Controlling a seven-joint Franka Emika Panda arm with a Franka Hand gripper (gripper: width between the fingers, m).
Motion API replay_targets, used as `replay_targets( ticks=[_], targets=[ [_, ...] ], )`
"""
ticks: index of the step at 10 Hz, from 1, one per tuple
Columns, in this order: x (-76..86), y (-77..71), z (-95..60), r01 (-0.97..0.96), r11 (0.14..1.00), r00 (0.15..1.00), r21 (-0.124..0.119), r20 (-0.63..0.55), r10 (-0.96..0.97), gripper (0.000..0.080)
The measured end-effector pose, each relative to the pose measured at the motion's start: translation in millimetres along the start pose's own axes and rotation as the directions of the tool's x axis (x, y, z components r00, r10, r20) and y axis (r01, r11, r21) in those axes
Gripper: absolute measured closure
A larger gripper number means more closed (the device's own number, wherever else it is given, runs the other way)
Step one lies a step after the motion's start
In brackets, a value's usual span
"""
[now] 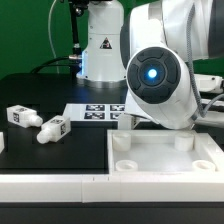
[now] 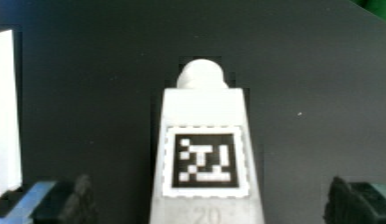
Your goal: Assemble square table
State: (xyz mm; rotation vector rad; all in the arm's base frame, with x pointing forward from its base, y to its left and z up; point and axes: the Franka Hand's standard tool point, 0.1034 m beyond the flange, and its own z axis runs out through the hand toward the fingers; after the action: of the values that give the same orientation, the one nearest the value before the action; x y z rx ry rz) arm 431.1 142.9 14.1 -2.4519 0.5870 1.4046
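The square table's white slab lies in front, at the exterior view's right, with round sockets at its corners. Two short white legs with tags lie on the black table at the exterior view's left. In the wrist view a third white leg lies lengthwise, tag up, rounded tip pointing away. My gripper is open, its dark fingers standing wide on either side of the leg and apart from it. In the exterior view the arm's bulky wrist hides the gripper.
The marker board lies flat behind the slab, partly under the arm. A low white bar runs along the front at the exterior view's left. A white edge shows at the side of the wrist view.
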Motion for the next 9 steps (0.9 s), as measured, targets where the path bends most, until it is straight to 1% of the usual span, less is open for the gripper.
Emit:
replay_targets(
  ticks=[1, 2, 3, 4, 5, 6, 7, 8, 9],
  targets=[
    [0.1, 0.2, 0.1, 0.000, 1.000, 1.000, 0.000, 0.000, 0.000, 0.0240],
    [0.2, 0.4, 0.1, -0.001, 1.000, 1.000, 0.000, 0.000, 0.001, 0.0422],
    [0.2, 0.5, 0.1, -0.001, 1.000, 1.000, 0.000, 0.001, 0.001, 0.0422],
    [0.3, 0.5, 0.0, -0.001, 1.000, 1.000, 0.001, 0.001, 0.001, 0.0517],
    [0.3, 0.6, 0.0, -0.001, 1.000, 1.000, 0.001, 0.001, 0.001, 0.0517],
    [-0.9, 0.5, -3.2, 0.002, 1.000, 1.000, -0.003, 0.001, -0.002, 0.0517],
    [-9.9, -1.0, -20.7, 0.020, 1.000, 1.000, -0.005, -0.012, -0.020, 0.0517],
    [-29.3, 3.9, -48.5, 0.050, 0.999, 0.999, -0.009, 0.017, -0.050, 0.0517],
    [-33.6, 5.8, -86.4, 0.101, 0.995, 0.994, -0.004, -0.032, -0.101, 0.0517]
  ],
)
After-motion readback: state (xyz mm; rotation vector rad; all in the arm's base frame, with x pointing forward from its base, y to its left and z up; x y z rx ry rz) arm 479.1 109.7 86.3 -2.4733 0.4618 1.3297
